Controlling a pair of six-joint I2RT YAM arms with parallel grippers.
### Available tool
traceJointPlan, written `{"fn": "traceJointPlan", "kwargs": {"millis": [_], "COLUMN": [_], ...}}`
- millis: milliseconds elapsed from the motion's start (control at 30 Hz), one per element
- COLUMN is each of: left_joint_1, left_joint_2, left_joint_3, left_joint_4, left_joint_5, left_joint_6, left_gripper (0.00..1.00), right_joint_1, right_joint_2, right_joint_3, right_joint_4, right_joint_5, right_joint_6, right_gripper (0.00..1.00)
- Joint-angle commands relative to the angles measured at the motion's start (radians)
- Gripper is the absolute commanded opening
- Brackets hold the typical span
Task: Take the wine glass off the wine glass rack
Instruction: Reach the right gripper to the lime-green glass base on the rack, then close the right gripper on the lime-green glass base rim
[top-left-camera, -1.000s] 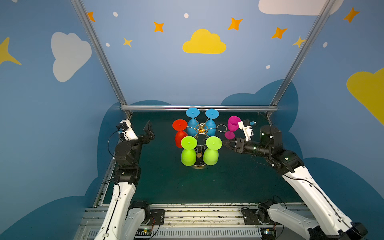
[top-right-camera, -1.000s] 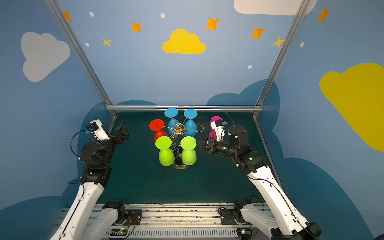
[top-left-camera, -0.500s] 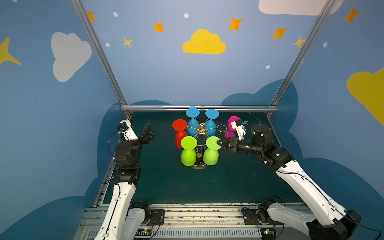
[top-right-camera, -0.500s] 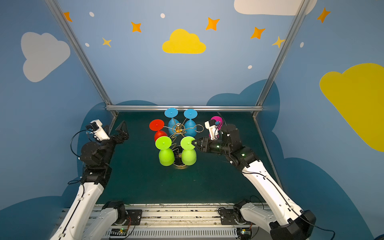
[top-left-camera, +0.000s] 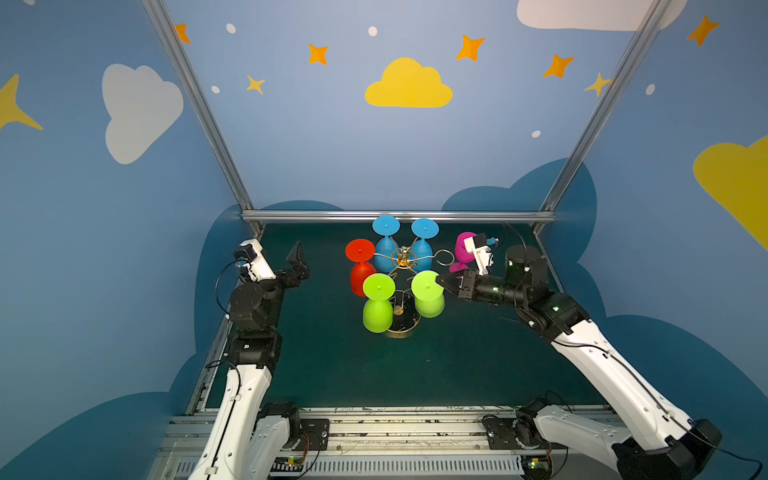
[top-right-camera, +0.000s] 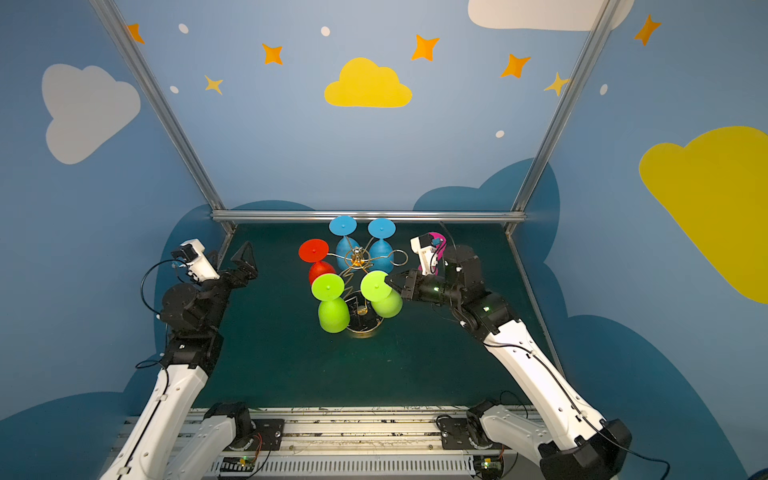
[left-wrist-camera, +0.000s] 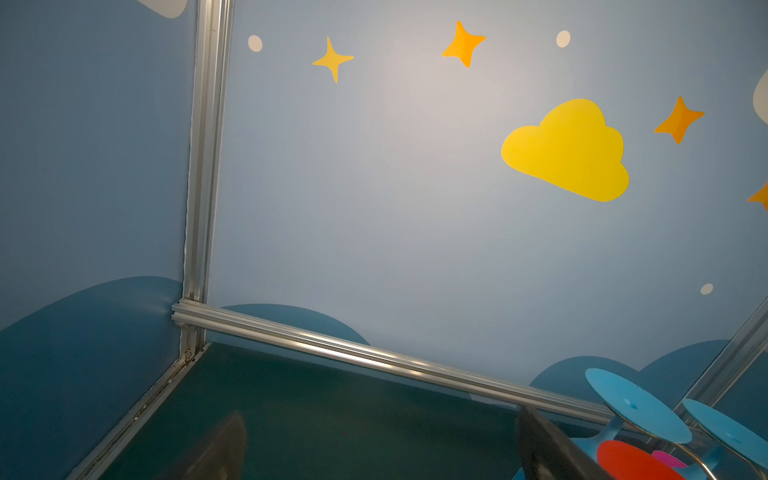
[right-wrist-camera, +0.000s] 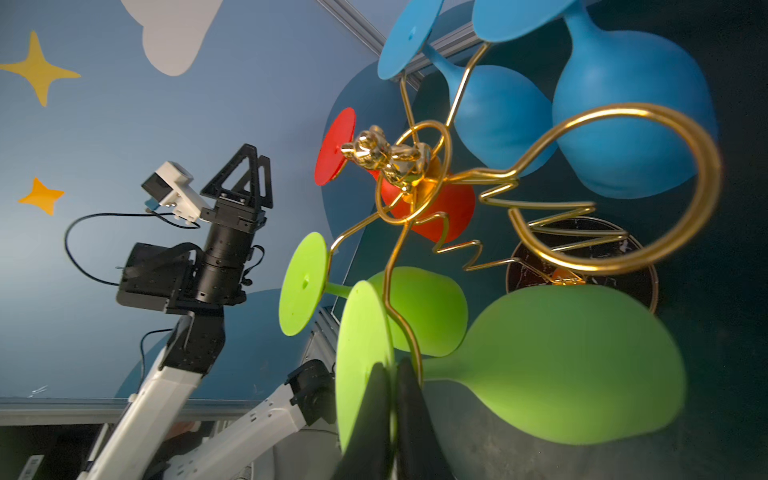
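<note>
Green glass (right-wrist-camera: 561, 365) nearer the right edge of the surface (top-left-camera: 457, 365), hung foot-up in a rack (top-left-camera: 402, 258) loop; right jaws pinch its foot, we judge to slide it free; left jaws open, idle.

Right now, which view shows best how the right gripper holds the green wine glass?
The right wrist view: the right gripper is shut on the round foot of the green wine glass, one finger on each face. Both top views show only its tip at the foot's edge. The left wrist view shows neither.
</note>
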Motion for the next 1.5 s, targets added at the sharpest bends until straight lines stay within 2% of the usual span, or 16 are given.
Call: {"fn": "traceJointPlan", "kwargs": {"millis": [0,67,633,1467], "left_joint_1": [0.005,0.005,0.004,0.005], "left_joint_2": [-0.012,-0.013,-0.013,-0.016], "left_joint_3": [-0.004,-0.004,-0.004,-0.005], "left_joint_4": [0.009,0.008,0.008,0.008], "left_joint_5": [0.002,0.002,0.003,0.006], "left_joint_6": [-0.005,-0.005,-0.008,-0.011], "left_gripper": [1.00,1.00,1.00,1.00], "right_joint_1": [0.002,0.003,0.000,0.002], "right_joint_2": [-0.005,-0.006,0.029,0.070], "right_joint_3": [0.016,0.017,0.043,0.094], "right_joint_4": [0.010,0.022,0.140,0.152], "right_joint_5": [-0.004,-0.012,-0.042,-0.031], "right_joint_6": [0.013,0.026,0.101,0.092], "right_gripper": [0.02,0.00,0.00,0.00]}}
